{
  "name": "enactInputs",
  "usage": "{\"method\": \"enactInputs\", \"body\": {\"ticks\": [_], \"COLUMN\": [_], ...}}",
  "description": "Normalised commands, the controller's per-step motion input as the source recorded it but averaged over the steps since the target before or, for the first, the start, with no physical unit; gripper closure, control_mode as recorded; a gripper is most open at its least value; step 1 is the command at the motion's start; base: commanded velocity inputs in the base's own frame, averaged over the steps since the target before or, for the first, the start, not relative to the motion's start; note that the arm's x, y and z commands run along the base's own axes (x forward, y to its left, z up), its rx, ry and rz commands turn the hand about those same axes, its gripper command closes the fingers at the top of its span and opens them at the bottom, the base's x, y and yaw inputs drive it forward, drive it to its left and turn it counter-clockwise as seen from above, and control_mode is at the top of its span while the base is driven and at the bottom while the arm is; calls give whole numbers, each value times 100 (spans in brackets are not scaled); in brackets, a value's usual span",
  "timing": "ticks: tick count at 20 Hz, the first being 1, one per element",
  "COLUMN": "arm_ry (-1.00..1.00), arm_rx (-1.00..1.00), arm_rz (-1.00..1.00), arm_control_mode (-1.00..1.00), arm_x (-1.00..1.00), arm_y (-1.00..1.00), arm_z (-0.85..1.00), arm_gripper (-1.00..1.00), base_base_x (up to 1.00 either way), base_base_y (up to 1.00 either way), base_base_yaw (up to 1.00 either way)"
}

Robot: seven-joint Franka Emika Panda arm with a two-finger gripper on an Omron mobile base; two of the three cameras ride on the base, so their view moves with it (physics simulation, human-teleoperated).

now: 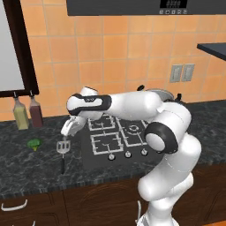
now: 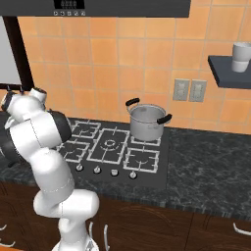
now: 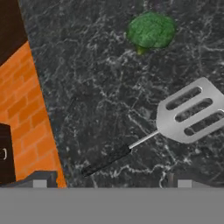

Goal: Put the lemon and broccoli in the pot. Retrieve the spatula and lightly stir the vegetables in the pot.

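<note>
Closest to us in the left base view, our white arm climbs from the five o'clock corner and bends out toward nine o'clock, carrying our gripper low over the dark counter; we cannot read the jaws from this angle. Just under the gripper lies the spatula, slotted head toward the wall, black handle running to six o'clock. At nine o'clock of it, near but apart, sits the broccoli. Two bottles stand against the tiled wall at ten o'clock, and the cooktop spreads to the spatula's three o'clock side. Over to the right base view: our arm fills the eight o'clock side, and past it the pot stands upright on the cooktop's far right burner, open-topped, dark handles out to either side; we cannot tell what is inside it. A white cup rests on a dark shelf at two o'clock. Now the hand view: our two fingertips rise far apart at the bottom edge, jaws spread wide and gripping nothing. Between them and beyond, the spatula lies flat on the counter, handle toward seven o'clock, head at three o'clock. The broccoli sits at one o'clock, clear of the spatula head.
</note>
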Motion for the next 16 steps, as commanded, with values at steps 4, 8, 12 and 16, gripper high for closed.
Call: {"method": "enactInputs", "body": {"ticks": [4,8,12,16], "arm_ry": [11,19,21,29], "arm_rx": [0,0,-1,1], "arm_rz": [-52,-24,-36,-33], "arm_control_mode": [-100,-100,-100,-100], "arm_x": [11,37,42,12], "arm_y": [94,42,34,48], "arm_z": [1,-22,-16,-11], "arm_gripper": [-100,-100,-100,-100], "base_base_x": [0,0,0,0], "base_base_y": [0,0,0,0], "base_base_yaw": [0,0,0,0]}}
